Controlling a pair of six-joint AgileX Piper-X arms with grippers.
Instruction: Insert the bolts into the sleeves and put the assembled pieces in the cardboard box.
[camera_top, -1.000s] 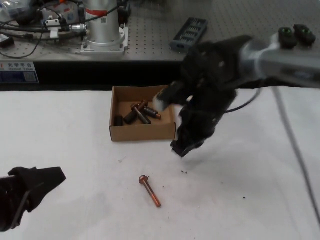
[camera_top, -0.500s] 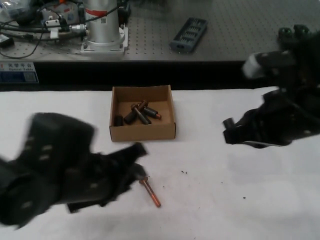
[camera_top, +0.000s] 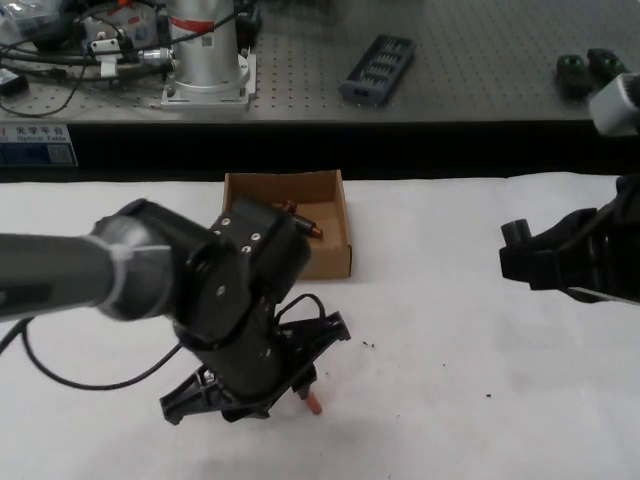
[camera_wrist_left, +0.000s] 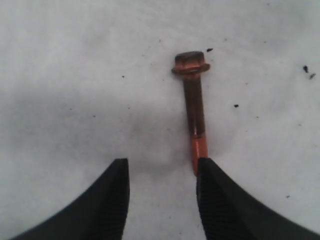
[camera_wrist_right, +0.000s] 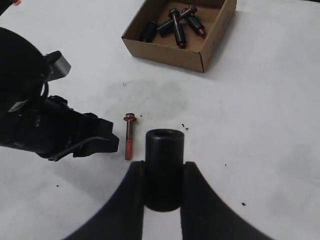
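One bolt (camera_wrist_left: 194, 110) lies at six o'clock from the cardboard box (camera_wrist_right: 165, 52); the left gripper (camera_wrist_left: 162, 165), fingers parted, should next centre and clamp it, the right gripper (camera_wrist_right: 164, 167) clutching a sleeve (camera_wrist_right: 164, 147).

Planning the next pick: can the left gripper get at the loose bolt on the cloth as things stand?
Probably yes: the left gripper hangs open right over the bolt with nothing between them, though the bolt lies off-centre, so a small shift may help.

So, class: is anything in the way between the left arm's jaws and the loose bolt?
Nothing visible. The bolt lies bare on the white sheet just ahead of the open left jaws, its tip beside one jaw, not centred in the gap.
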